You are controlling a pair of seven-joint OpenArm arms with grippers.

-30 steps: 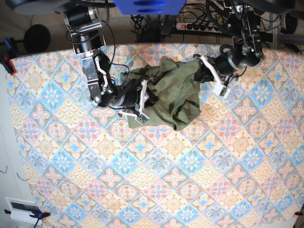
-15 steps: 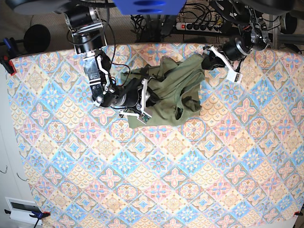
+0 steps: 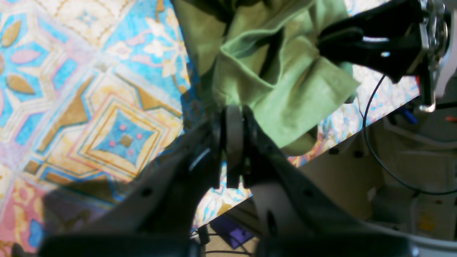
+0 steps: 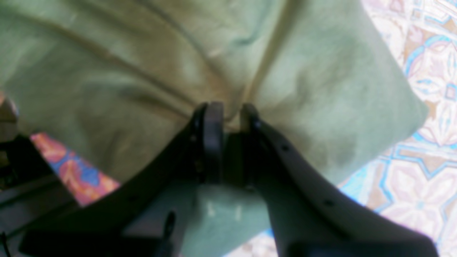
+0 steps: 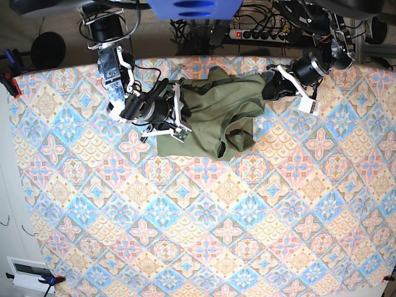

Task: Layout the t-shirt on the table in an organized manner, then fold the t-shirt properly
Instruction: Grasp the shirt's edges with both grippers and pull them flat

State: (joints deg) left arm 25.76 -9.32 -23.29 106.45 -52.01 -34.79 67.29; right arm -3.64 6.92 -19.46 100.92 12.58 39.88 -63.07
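Observation:
The olive-green t-shirt (image 5: 213, 117) lies bunched and stretched sideways near the far edge of the patterned table (image 5: 204, 216). My right gripper (image 5: 181, 113) is at the shirt's left side, shut on a fold of the t-shirt (image 4: 142, 71) that puckers between its fingers (image 4: 212, 121). At the shirt's upper right corner my left gripper (image 5: 267, 85) is shut on the cloth's edge. In the left wrist view the t-shirt (image 3: 278, 82) hangs in loose folds from the left gripper (image 3: 234, 116), a little above the table (image 3: 107, 125). The collar is hidden.
The far table edge (image 3: 321, 153) runs close beside the shirt. Behind it are a power strip and cables (image 5: 260, 32). A red clamp (image 5: 11, 83) grips the table's left edge. A white box (image 5: 28, 272) sits at the near left corner.
Both grippers have drawn the shirt toward the far edge. The right gripper has moved up and left, and the cloth now spans wider between the two grips.

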